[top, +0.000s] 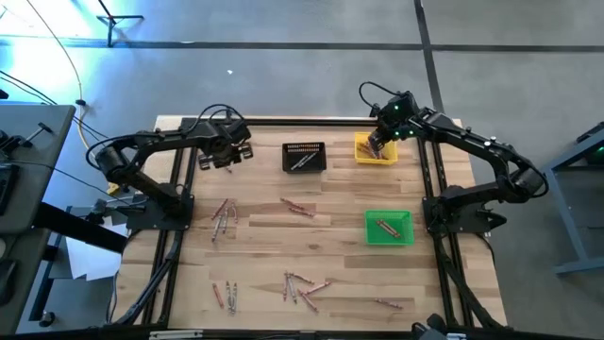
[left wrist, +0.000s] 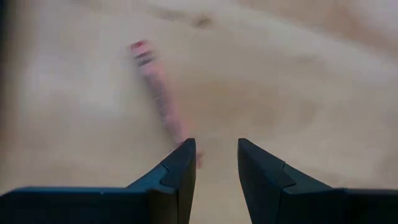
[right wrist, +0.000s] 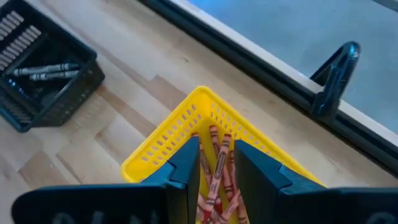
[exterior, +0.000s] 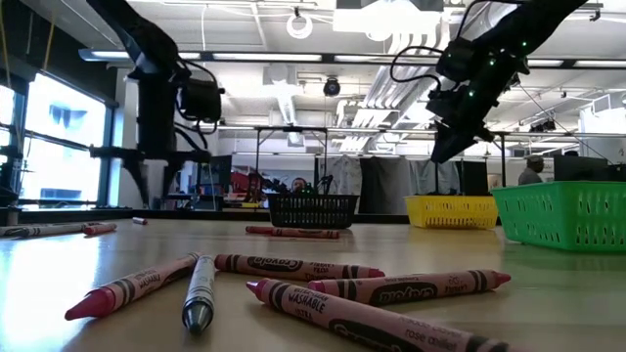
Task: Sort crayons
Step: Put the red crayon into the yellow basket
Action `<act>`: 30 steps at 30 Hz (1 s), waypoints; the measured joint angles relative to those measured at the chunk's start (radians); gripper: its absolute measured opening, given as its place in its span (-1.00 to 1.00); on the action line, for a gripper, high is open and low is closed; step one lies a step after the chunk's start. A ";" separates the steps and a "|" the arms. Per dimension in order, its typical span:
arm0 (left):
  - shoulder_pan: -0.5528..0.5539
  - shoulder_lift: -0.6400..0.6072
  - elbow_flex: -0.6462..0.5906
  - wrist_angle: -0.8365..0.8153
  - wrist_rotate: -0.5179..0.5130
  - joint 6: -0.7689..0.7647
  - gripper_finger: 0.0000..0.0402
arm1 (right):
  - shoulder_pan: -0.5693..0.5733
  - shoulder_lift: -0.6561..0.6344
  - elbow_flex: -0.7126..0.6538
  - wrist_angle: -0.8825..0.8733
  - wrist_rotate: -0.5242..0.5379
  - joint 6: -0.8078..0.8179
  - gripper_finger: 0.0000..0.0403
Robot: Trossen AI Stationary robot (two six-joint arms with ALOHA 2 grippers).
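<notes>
Crayons lie scattered on the wooden table: one cluster (top: 224,215) at the left, another (top: 300,286) near the front, and a few (top: 297,208) mid-table. My left gripper (top: 229,159) hangs open over the far left of the table, pointing down. One pink crayon (left wrist: 155,87) lies flat on the wood below it, clear of the fingers. My right gripper (top: 377,146) stands open above the yellow bin (right wrist: 161,155), tilted down. Red-brown crayons (right wrist: 217,165) in the bin show through the gap between its fingers.
A black bin (top: 304,157) with grey crayons stands at the far middle. A green bin (top: 389,228) holding a few crayons stands at the right. Black frame rails (top: 179,236) run along both table sides. More crayons lie at the front left (top: 226,295) and front right (top: 387,303).
</notes>
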 joint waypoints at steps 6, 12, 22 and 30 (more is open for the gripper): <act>0.036 0.002 -0.049 0.077 -0.015 -0.053 -0.48 | -0.041 0.000 0.000 -0.002 0.000 0.000 -0.58; 0.038 -0.001 -0.048 0.047 -0.050 -0.062 -0.48 | -0.055 0.000 0.000 -0.004 -0.014 0.004 -0.58; 0.078 0.000 -0.048 -0.020 -0.087 -0.093 -0.48 | -0.055 0.000 0.000 0.022 -0.030 0.001 -0.58; 0.106 0.005 -0.048 0.012 -0.088 -0.088 -0.48 | -0.055 0.000 0.000 0.042 -0.030 0.001 -0.58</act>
